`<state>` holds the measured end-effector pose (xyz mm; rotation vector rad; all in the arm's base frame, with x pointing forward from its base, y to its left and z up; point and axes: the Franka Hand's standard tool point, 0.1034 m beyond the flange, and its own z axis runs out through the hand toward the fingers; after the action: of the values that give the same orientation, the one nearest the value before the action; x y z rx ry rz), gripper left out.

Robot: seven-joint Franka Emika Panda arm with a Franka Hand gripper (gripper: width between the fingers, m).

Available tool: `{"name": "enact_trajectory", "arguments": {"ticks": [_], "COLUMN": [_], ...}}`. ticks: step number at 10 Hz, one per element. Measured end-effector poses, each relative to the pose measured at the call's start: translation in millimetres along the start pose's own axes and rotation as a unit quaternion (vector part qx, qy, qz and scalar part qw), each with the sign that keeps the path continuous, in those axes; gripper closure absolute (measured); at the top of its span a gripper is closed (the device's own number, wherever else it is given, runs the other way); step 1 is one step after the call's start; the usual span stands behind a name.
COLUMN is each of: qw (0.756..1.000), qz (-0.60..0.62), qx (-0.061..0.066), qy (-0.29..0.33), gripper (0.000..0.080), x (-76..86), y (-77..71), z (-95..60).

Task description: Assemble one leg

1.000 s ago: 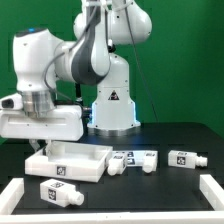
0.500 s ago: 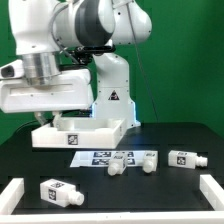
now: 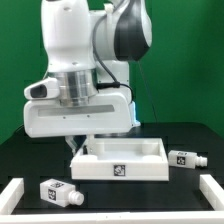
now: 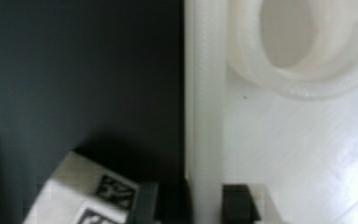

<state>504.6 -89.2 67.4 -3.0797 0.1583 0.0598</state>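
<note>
Wrist view, jaws: the gripper (image 4: 202,203) is drawn narrow on the rim wall of the tabletop (image 4: 291,140). One dark finger sits on each side of the wall, and it looks clamped.
Wrist view, socket: a round hole (image 4: 309,45) in the tabletop's floor has nothing in it.
Wrist view, leg: a leg (image 4: 83,195) lies tag-up on the dark table, just outside the gripped wall. Which leg it is cannot be told.
Exterior view, tabletop: it sits low under the wrist, roughly level, open side up. It hangs above the table (image 3: 120,208).
Exterior view, legs: the front leg (image 3: 58,192) lies toward the exterior view's left, apart from the tabletop. The side leg (image 3: 185,158) lies just beside the tabletop's edge on the exterior view's right. Neither is fitted.
Risk: the grip is on one wall only, so the tabletop could sag or pivot. Its edge could also knock the side leg away, and opening fingers could bump the leg beside them.
</note>
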Motion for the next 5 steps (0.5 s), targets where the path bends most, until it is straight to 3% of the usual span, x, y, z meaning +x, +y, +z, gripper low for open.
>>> {"name": "enact_trajectory", "arguments": {"ticks": [5], "qw": [1.0], "qz": [0.0], "qx": [0.0], "qy": [-0.002], "gripper": [0.0744], "x": [0.9], "y": [-0.2], "z": [-0.1]}}
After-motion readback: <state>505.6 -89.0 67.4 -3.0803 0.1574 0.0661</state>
